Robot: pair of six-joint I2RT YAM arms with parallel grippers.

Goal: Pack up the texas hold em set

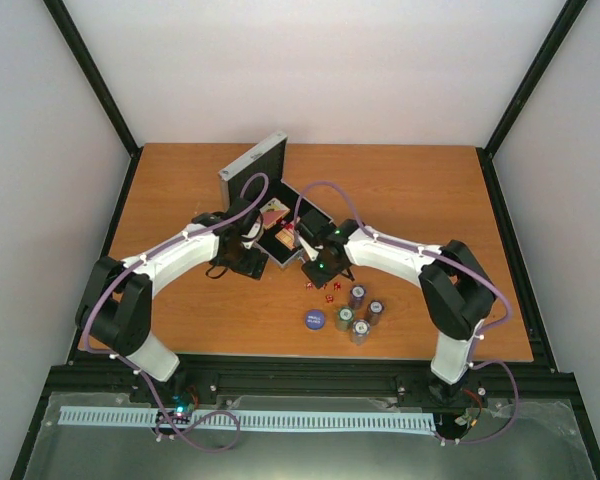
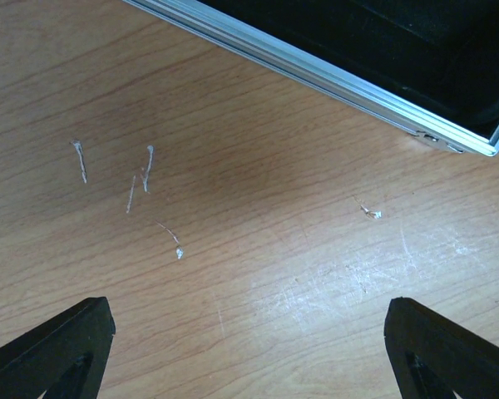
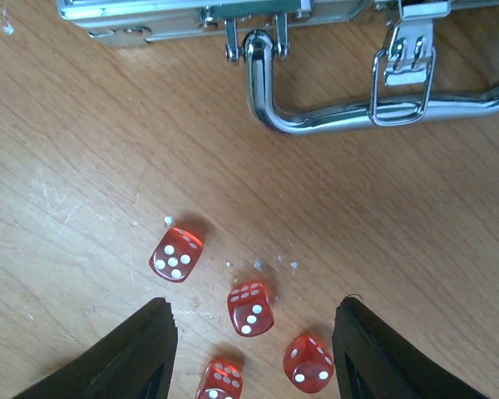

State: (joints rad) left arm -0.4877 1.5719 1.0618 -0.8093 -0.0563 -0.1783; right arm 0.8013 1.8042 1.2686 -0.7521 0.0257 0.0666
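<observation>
The silver case [image 1: 257, 166] lies open at the table's middle, its lid upright and its black-lined base [image 1: 302, 226] holding red-orange cards [image 1: 273, 212]. My left gripper [image 1: 244, 262] is open and empty over bare wood just left of the base; its view shows the case's silver edge [image 2: 333, 79] ahead of the gripper [image 2: 249, 357]. My right gripper [image 1: 315, 268] is open and empty, low over several red dice [image 1: 321, 291]. In the right wrist view the dice [image 3: 251, 308] lie between and ahead of the fingers [image 3: 125, 357], with the case's chrome handle [image 3: 358, 116] beyond.
A round blue disc [image 1: 315, 319] and several chip stacks [image 1: 359, 312] stand near the front edge, in front of the dice. A chrome latch [image 3: 403, 62] hangs over the handle. The wood shows white scratches [image 2: 145, 170].
</observation>
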